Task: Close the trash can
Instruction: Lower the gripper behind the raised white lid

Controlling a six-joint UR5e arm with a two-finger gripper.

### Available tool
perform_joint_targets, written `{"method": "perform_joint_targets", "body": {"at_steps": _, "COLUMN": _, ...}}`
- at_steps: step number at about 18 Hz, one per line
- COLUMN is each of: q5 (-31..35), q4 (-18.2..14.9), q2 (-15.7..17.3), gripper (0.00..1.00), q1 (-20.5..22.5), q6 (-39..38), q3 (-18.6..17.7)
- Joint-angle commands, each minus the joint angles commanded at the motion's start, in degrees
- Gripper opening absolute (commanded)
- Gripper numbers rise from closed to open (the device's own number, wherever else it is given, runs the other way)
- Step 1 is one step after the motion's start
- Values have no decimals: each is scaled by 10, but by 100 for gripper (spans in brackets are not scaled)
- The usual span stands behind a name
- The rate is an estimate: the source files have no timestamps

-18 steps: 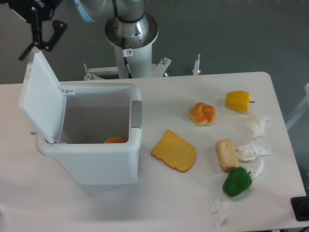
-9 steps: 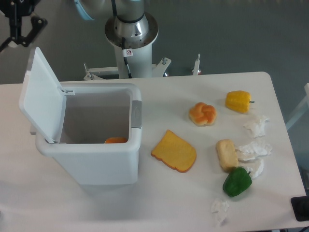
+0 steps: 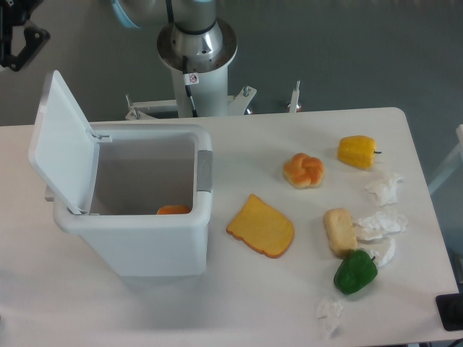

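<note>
The trash can [image 3: 145, 238] is a large white boxy bin on the left part of the table. Its flat hinged lid [image 3: 65, 144] stands open, tilted up on the left side. A grey latch tab [image 3: 205, 172] sits on the right rim. An orange item [image 3: 173, 210] lies inside at the bottom. My gripper [image 3: 13, 52] is at the top left corner of the view, partly cut off by the frame edge. It is above and to the left of the lid's top edge, apart from it. Its fingers [image 3: 30, 43] look spread and empty.
To the right of the bin lie a yellow-orange bread slice [image 3: 261, 226], a round bun [image 3: 304, 170], a yellow pepper [image 3: 357, 151], a pale bread piece [image 3: 338, 231], a green pepper [image 3: 355, 272] and crumpled white papers [image 3: 382, 224]. The arm's base [image 3: 197, 54] stands behind the table.
My gripper has moved left and up, away from the lid's top edge, and now sits partly out of the frame. The lid and bin have not moved.
</note>
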Motion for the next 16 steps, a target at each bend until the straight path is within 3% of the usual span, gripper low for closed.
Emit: {"method": "perform_joint_targets", "body": {"at_steps": 16, "q5": 4, "q4": 1, "q2": -11, "gripper": 100, "q1": -5, "q6": 11, "q3": -29}}
